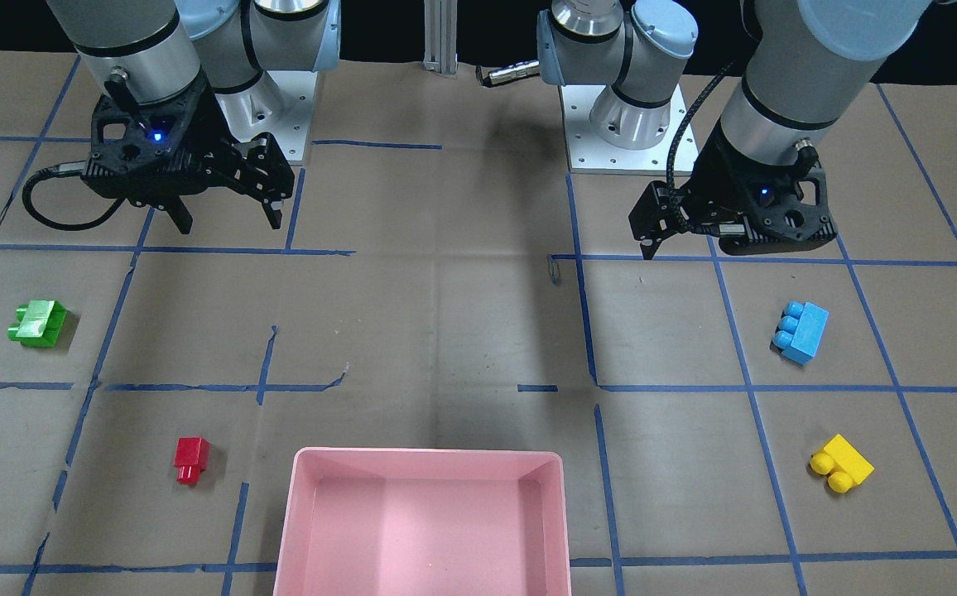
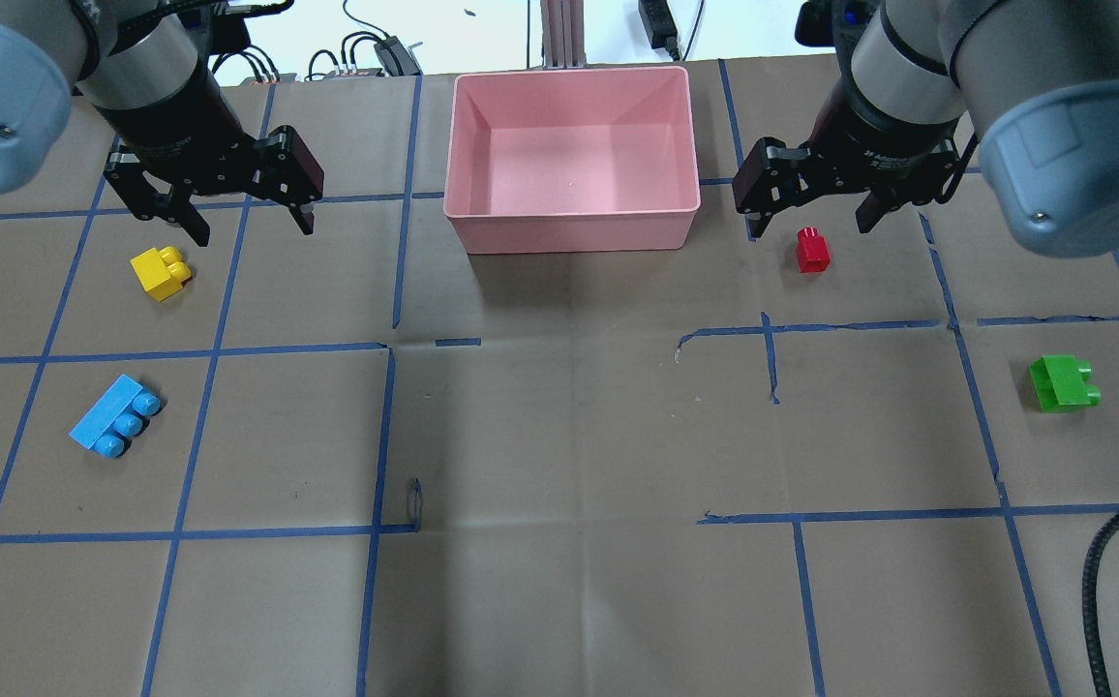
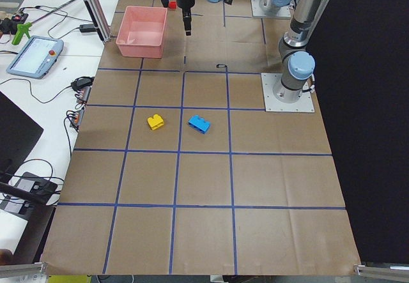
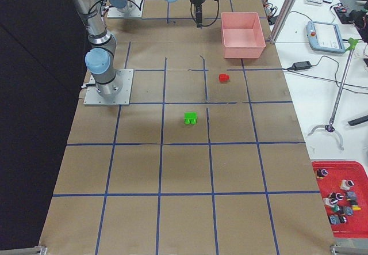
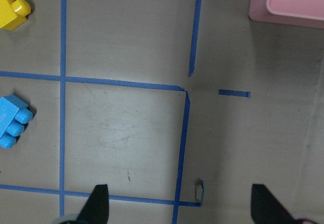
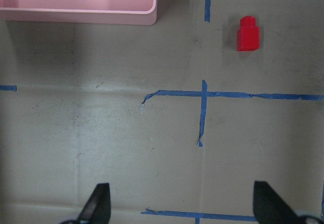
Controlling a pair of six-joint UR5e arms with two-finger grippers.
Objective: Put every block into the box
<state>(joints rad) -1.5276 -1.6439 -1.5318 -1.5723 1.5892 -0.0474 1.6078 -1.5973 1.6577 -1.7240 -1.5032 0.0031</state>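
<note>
The pink box [image 2: 569, 230] stands at the table's far middle edge, with nothing in it. The yellow block [image 2: 162, 272] and light blue block [image 2: 116, 416] lie on my left side. The red block [image 2: 812, 250] and green block [image 2: 1063, 383] lie on my right side. My left gripper [image 2: 253, 230] is open and empty, raised above the table. My right gripper [image 2: 809, 225] is open and empty, raised above the table near the red block [image 6: 248, 33]. The left wrist view shows the yellow block [image 5: 12, 6] and the blue block [image 5: 12, 128].
Brown paper with a blue tape grid [image 2: 390, 348] covers the table. The two arm bases [image 1: 623, 124] stand at the robot's side of the table. A black cable [image 2: 1116, 561] hangs at my near right. A side bench with a tablet [image 3: 35, 56] runs past the box.
</note>
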